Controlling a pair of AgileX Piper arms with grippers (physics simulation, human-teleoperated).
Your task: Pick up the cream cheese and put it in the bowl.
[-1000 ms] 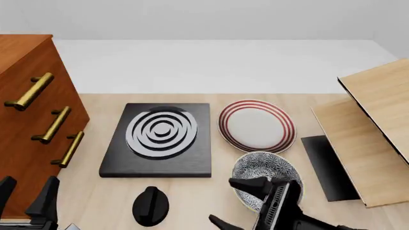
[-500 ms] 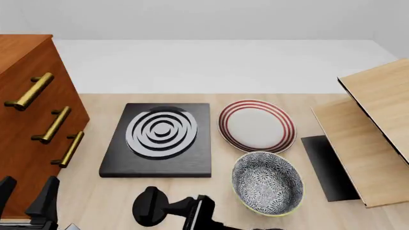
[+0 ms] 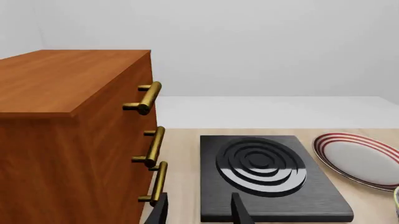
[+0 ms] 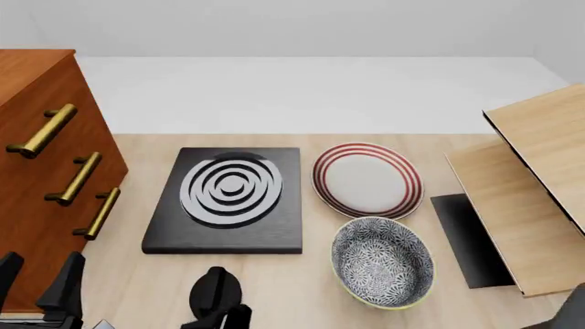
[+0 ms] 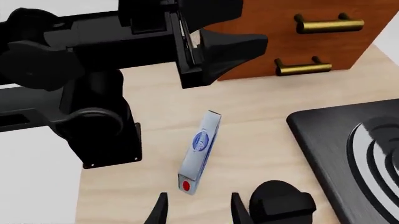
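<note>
Wooden cabinet point(image 3: 74, 135) w/ three brass handles point(image 3: 147, 98) stands beside a black stove plate point(image 3: 268, 179) w/ concentric rings; a red-ringed white plate point(image 3: 358, 158) lies just beside that, cut by the frame edge. Left gripper point(image 3: 198, 210): two dark fingertips point(image 3: 240, 210) apart w/ nothing between, over the tan table point(image 3: 181, 154) & stove plate's near edge.

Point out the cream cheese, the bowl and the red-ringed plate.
cream cheese point(image 5: 201, 156): right wrist view, on the carton's top face near the blue oval logo.
bowl point(image 4: 381, 261): front view, on the patterned inside.
red-ringed plate point(image 4: 366, 179): front view, on its bare white centre.
</note>
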